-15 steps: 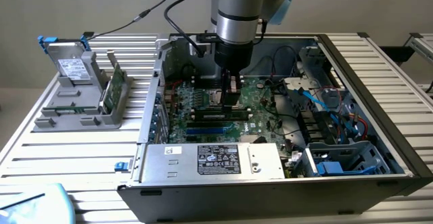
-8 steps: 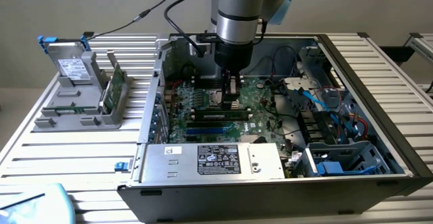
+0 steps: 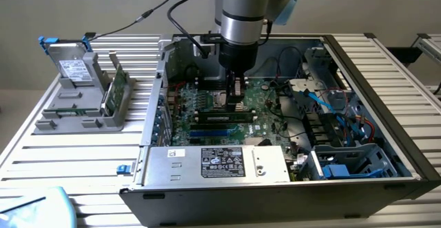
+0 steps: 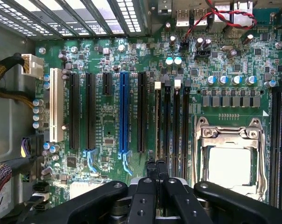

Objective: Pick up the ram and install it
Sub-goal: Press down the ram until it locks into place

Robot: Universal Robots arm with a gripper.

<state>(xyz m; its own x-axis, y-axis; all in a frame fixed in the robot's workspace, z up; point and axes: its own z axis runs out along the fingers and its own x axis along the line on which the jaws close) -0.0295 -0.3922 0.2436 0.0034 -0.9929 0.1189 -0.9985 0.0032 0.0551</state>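
Case: the open computer case (image 3: 386,83) lies on its side on the slatted worktop (image 3: 69,150). Inside you have the motherboard (image 3: 265,125) across the floor, the grey power supply (image 3: 220,163) along the near wall, and a drive cage (image 3: 344,168) with blue cables (image 3: 324,101) toward the exterior view's right.

Holder: the grey holder (image 3: 76,109) stands on the worktop to the exterior view's left of the case. It holds a drive (image 3: 72,69) and a green card (image 3: 119,86) standing on edge.

Ram: the ram (image 3: 224,118) stands in a memory slot near the middle of the board, with its labelled face toward the exterior camera. From the wrist you see it edge-on (image 4: 157,121), between the black expansion slots and the processor socket (image 4: 229,163). The blue slot (image 4: 124,112) is further off to that side.

Tool: the tool (image 3: 234,100) hangs straight down into the case, over the ram's line. Its fingers are together (image 4: 156,169), tips right at the stick's top edge. You cannot tell whether the edge is pinched between them.

Room: the arm comes down mid-case, well apart from the side walls. The cables and cage crowd the exterior view's right, and the empty memory slots lie just beside the ram.
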